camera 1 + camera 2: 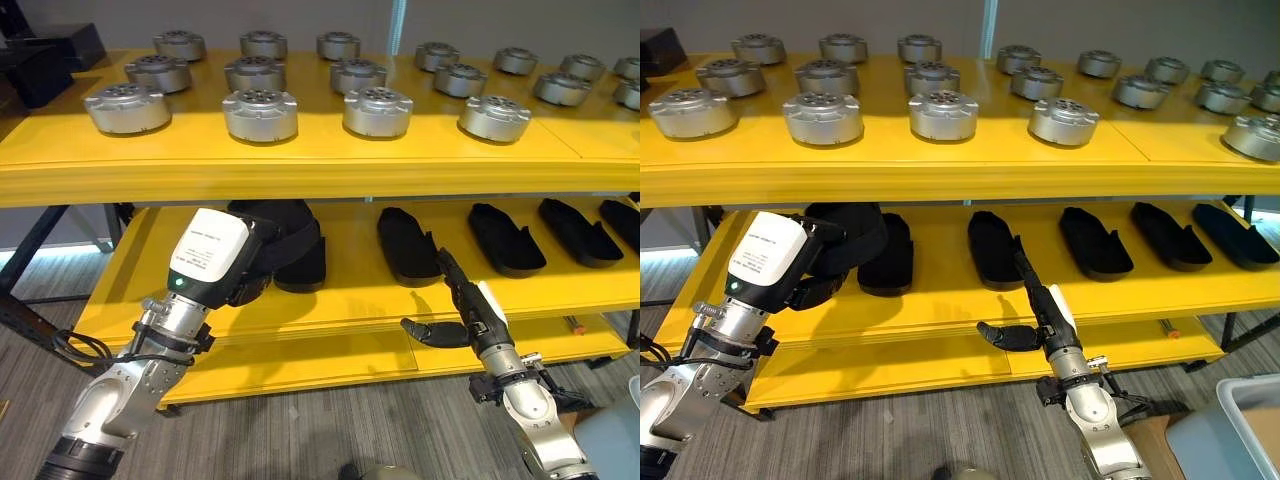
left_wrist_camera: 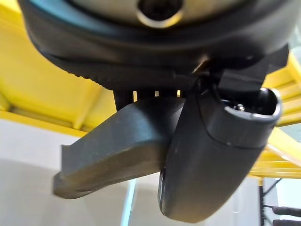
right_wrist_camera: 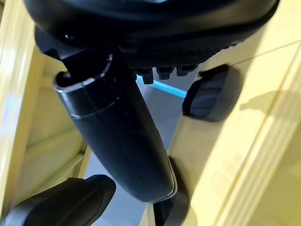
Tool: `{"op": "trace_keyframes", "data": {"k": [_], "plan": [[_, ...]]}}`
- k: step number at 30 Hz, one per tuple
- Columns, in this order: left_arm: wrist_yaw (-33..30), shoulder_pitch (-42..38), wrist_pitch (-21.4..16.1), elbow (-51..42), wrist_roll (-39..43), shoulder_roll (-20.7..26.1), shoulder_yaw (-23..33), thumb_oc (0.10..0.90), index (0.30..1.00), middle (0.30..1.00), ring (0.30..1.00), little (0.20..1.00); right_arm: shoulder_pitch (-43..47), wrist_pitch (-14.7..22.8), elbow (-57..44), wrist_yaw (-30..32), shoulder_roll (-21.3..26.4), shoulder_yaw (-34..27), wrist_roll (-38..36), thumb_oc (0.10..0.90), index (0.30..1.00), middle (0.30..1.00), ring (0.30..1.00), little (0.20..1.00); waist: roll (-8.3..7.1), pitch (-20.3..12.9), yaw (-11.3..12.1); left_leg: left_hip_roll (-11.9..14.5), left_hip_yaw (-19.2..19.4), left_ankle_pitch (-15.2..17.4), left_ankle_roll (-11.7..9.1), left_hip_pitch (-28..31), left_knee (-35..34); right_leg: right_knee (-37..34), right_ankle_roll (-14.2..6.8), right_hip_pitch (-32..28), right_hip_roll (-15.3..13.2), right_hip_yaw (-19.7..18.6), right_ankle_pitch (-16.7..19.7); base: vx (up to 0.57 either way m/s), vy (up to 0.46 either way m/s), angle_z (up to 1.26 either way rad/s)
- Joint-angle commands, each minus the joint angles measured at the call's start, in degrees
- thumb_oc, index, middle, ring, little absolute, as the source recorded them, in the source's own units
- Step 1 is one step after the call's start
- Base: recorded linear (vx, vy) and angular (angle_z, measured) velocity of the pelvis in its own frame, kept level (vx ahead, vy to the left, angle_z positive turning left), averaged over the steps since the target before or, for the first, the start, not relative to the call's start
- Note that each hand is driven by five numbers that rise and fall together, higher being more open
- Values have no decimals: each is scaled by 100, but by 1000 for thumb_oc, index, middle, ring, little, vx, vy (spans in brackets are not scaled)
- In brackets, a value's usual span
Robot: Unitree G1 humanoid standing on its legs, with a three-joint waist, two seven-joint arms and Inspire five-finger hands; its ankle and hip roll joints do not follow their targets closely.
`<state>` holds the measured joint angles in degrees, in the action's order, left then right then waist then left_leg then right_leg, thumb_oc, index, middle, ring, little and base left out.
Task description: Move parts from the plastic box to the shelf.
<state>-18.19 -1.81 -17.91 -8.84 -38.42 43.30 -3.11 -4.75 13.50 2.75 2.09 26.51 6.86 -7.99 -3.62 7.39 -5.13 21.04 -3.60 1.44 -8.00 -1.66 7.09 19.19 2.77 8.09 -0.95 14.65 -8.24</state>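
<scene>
Several flat black parts lie in a row on the lower yellow shelf point(image 1: 330, 300). My left hand point(image 1: 212, 255) reaches in at that shelf's left end, its fingers curled round a black part point(image 1: 298, 245). The left wrist view shows the same part point(image 2: 113, 150) wedged against the thumb point(image 2: 211, 155). My right hand point(image 1: 468, 300) is open at the shelf's front edge; its straight fingers point towards another black part point(image 1: 406, 243) and its thumb sticks out to the left. A corner of the pale plastic box point(image 1: 1240, 420) shows at the lower right.
The upper yellow shelf point(image 1: 300, 160) carries several round silver metal parts point(image 1: 260, 113) in rows. More black parts point(image 1: 505, 238) lie to the right on the lower shelf. Grey carpet lies below the shelves.
</scene>
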Motion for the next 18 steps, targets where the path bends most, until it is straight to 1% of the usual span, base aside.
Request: {"op": "trace_keyframes", "data": {"k": [1, 2, 3, 4, 6, 8, 11, 13, 18], "plan": [[-631, -654, -35, -774, 510, -153, 639, 400, 300, 300, 300, 300, 195, 662, -513, 194, 242, -367, -129, 900, 1000, 1000, 1000, 1000, 189, -335, -82, 106, 478, -547, -73, 174, -480, -368, -724, -675, -445, -152, -165, 33, 126, 13], [-602, -702, -59, -788, 514, -147, 547, 400, 300, 300, 300, 300, 152, 646, -501, 220, 218, -376, -101, 900, 1000, 1000, 1000, 1000, 216, -356, -76, 65, 471, -467, -100, 240, -521, -321, -759, -646, -485, -124, -150, 50, 195, 9], [-592, -717, -66, -776, 505, -144, 493, 400, 300, 300, 300, 300, 122, 637, -505, 235, 192, -398, -94, 900, 1000, 1000, 1000, 1000, 205, -368, -65, -23, 450, -374, -80, 268, -520, -345, -797, -676, -544, -143, -116, 103, 272, -1], [-536, -785, -103, -784, 516, -124, 406, 400, 300, 300, 300, 300, 43, 654, -540, 260, 166, -473, -91, 900, 1000, 1000, 1000, 1000, 145, -351, -74, -153, 523, -204, -71, 187, -338, -481, -896, -827, -685, -186, -5, 85, 215, 5], [-529, -809, -104, -784, 536, -123, 372, 400, 300, 300, 300, 300, -13, 631, -554, 248, 144, -488, -73, 900, 1000, 1000, 1000, 1000, 117, -341, -66, -221, 544, -110, -52, 174, -232, -541, -949, -914, -766, -173, 32, 73, 166, 23], [-533, -812, -96, -774, 537, -92, 334, 400, 300, 300, 300, 300, -101, 600, -575, 245, 115, -524, -16, 900, 1000, 1000, 1000, 1000, 46, -297, -57, -440, 588, 106, 12, 211, -29, -783, -1077, -1128, -932, -254, 155, 82, 235, 20], [-546, -869, -77, -745, 542, -8, 386, 400, 300, 300, 300, 300, -188, 548, -593, 204, 55, -571, 2, 900, 1000, 1000, 1000, 1000, -36, -271, -47, -639, 692, 304, 49, 177, 179, -997, -1194, -1230, -1119, -306, 265, 41, 215, 8], [-571, -907, -67, -719, 555, 43, 399, 400, 300, 300, 300, 300, -215, 531, -577, 186, 19, -593, -12, 900, 1000, 1000, 1000, 1000, -100, -265, -45, -736, 740, 419, 81, 101, 346, -1093, -1271, -1261, -1238, -303, 346, 21, 198, -2], [-624, -807, -41, -735, 554, 139, 559, 400, 300, 300, 300, 300, -137, 466, -549, 213, 4, -610, 66, 900, 1000, 1000, 1000, 1000, -255, -311, -9, -912, 871, 675, 207, -22, 642, -1298, -1389, -1281, -1410, -425, 513, 17, 131, -3]]}}
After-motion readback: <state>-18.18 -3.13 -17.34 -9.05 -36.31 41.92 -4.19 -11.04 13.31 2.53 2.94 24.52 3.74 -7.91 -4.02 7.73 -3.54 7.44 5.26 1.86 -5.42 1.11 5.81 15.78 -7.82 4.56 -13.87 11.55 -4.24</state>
